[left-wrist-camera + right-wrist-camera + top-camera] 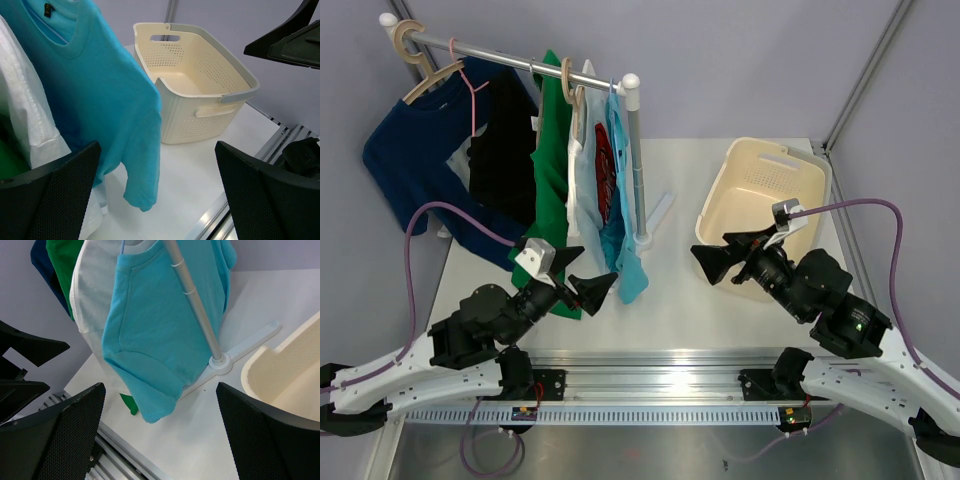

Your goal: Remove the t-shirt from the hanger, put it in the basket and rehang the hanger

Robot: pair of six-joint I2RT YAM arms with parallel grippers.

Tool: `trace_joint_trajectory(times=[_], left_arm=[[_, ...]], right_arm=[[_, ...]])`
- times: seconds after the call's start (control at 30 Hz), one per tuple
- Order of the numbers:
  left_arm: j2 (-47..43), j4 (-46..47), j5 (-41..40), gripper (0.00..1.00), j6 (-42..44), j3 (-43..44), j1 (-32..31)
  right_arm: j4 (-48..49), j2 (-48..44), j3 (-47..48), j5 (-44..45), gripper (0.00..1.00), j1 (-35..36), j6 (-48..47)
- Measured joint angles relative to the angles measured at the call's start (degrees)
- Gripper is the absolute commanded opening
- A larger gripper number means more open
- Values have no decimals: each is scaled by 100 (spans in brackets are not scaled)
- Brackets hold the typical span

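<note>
top view: the light blue t-shirt (630,262) hangs on its hanger (123,246) at the 3 o'clock end of the rack rail (520,58), against the upright post (639,170), with white, green, black and navy garments lined up toward 9 o'clock. your left gripper (600,265) sits at 9 o'clock of the shirt's hem, just beside it, fingers spread, gripping nothing; contact can't be told. your right gripper (710,247) sits at 3 o'clock of the hem, apart from the cloth, fingers spread and empty. the cream basket (812,172) rests on the table (670,310) at 2 o'clock.
</note>
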Motion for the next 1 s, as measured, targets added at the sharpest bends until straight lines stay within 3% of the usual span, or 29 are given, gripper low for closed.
trace_joint_trajectory(times=[0.27, 0.43, 0.6, 0.77, 0.9, 1.0], left_arm=[[293, -179, -525, 99, 120, 284, 0], [1425, -844, -1392, 99, 496, 2170, 0], [2229, -953, -2962, 99, 1609, 3713, 243], [2350, -1036, -3287, 99, 2114, 4009, 1593], [2494, -1292, -2885, 99, 1943, 4085, 2822], [2793, -1530, -2238, 99, 1685, 4229, 3226]], right_arm=[[168, -96, -160, 28, 100, 0, -22], [343, -63, -260, 103, 99, 0, -26], [739, -136, -721, 186, 100, 0, -63], [813, -42, -761, 127, 99, 0, -74], [809, 33, -719, 114, 99, 0, -85], [809, 72, -719, 111, 100, 0, -87]])
